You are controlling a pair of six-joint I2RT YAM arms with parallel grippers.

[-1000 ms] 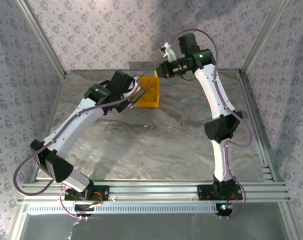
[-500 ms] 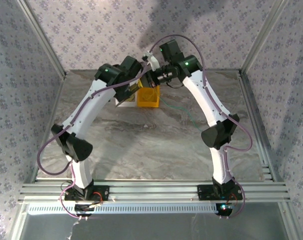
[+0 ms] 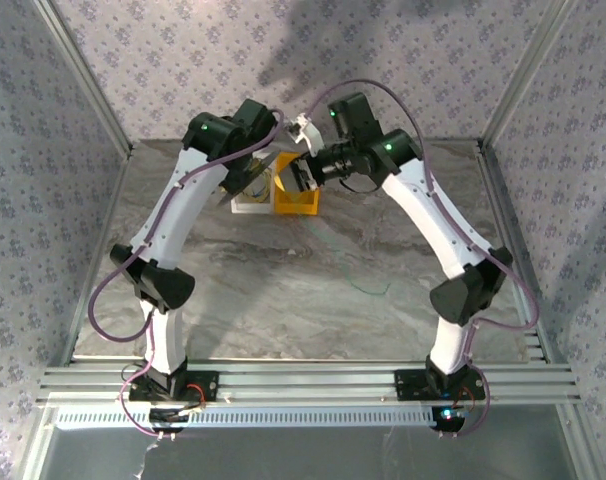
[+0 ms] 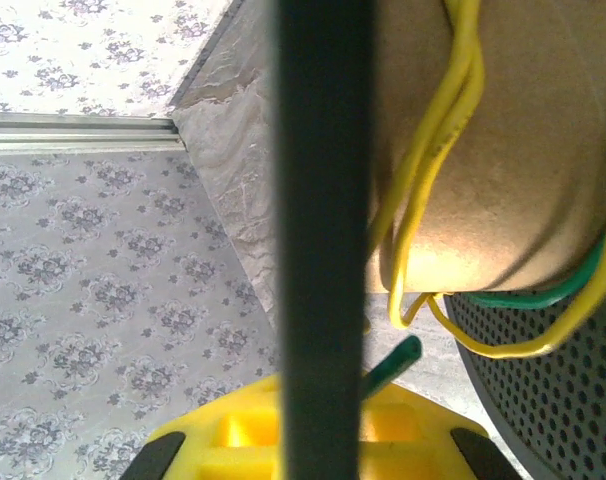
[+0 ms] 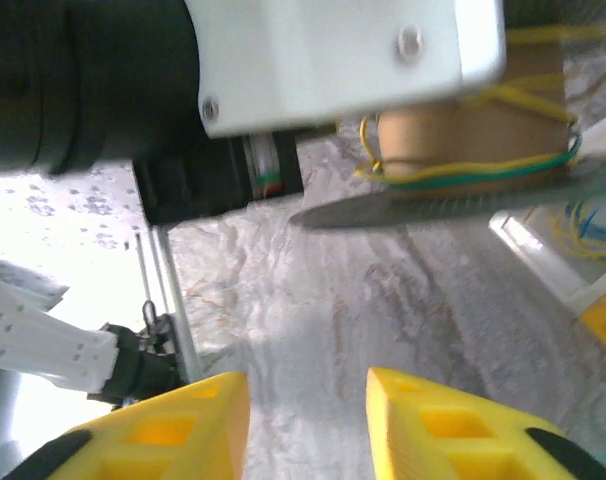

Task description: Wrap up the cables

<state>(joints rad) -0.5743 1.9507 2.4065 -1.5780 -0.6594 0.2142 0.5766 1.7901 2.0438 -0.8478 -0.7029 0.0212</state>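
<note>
Two end effectors face each other over the far side of the desk. The left end effector is clamped narrow on the thin flange of one dark spool, which hangs clear of the desk. Two cables wind round the spool's brown core just beyond its fingers: one yellow cable and one green cable. The right end effector stands parted with nothing between its two fingers, and the spool is ahead of it. A loose green length lies on the desk on the near side of it. Below both sit one yellow bin and one white bin.
</note>
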